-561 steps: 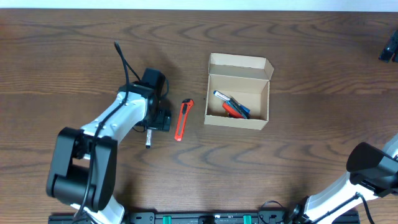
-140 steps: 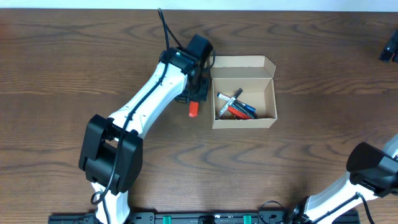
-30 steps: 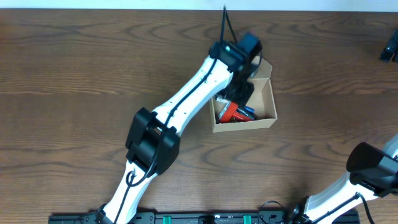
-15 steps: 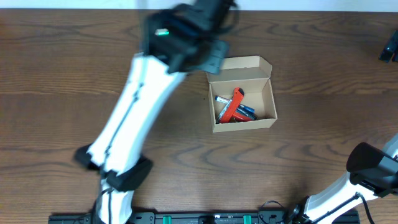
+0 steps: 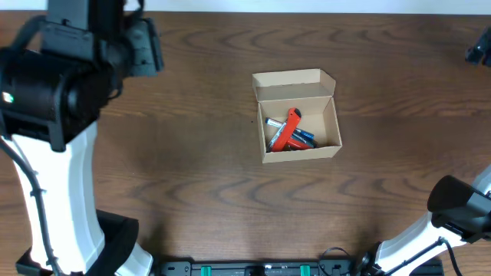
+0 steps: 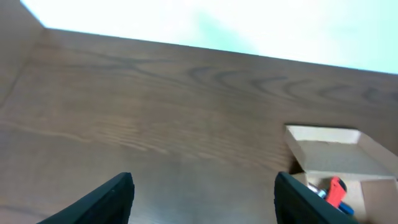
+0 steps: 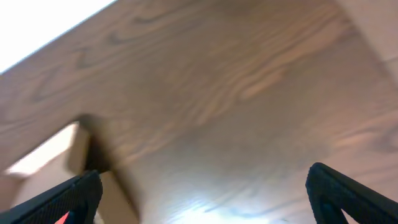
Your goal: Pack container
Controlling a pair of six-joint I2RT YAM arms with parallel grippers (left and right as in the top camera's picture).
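The container (image 5: 334,127) is a small tan cardboard box in the middle of the table, its flap lid open toward the far side. Inside lie an orange-red utility knife (image 5: 288,129) and several markers (image 5: 276,123). The box also shows at the right of the left wrist view (image 6: 323,142) and at the left of the right wrist view (image 7: 53,162). My left gripper (image 6: 202,196) is open and empty, raised high at the far left of the table. My right gripper (image 7: 202,193) is open and empty over bare wood to the right of the box.
The left arm's body (image 5: 54,84) looms large at the left of the overhead view. The right arm's base (image 5: 460,207) sits at the bottom right. Part of the right gripper shows at the far right edge. The dark wooden table (image 5: 192,169) surrounds the box.
The left arm has let go of the orange-red knife inside the box and has swung up and away to the far left. The knife now lies in the box.
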